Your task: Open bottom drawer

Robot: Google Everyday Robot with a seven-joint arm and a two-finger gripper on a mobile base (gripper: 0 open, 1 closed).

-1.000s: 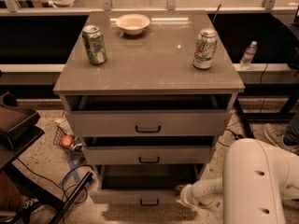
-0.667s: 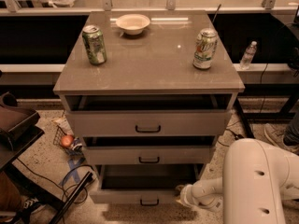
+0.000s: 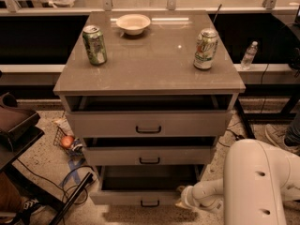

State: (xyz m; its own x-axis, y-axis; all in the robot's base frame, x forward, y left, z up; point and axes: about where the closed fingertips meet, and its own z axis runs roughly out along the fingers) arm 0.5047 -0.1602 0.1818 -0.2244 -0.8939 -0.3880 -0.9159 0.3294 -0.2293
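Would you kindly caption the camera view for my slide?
Bottom drawer open, the gripper low at its front corner; two cans and a bowl on the cabinet.

The bottom drawer point(image 3: 140, 197) stands out farthest of the three, its grey inside showing behind a front with a small black handle point(image 3: 150, 203). The pincer point(image 3: 181, 199) sits low at that drawer's right front corner, at the end of the white arm point(image 3: 255, 182) filling the lower right (whether it touches the front is unclear). The middle drawer point(image 3: 149, 156) and top drawer point(image 3: 148, 124) are each partly out. On the counter point(image 3: 150, 74) stand a left can point(image 3: 94, 44), a right can point(image 3: 206, 48) and a pale bowl point(image 3: 133, 24) at the back.
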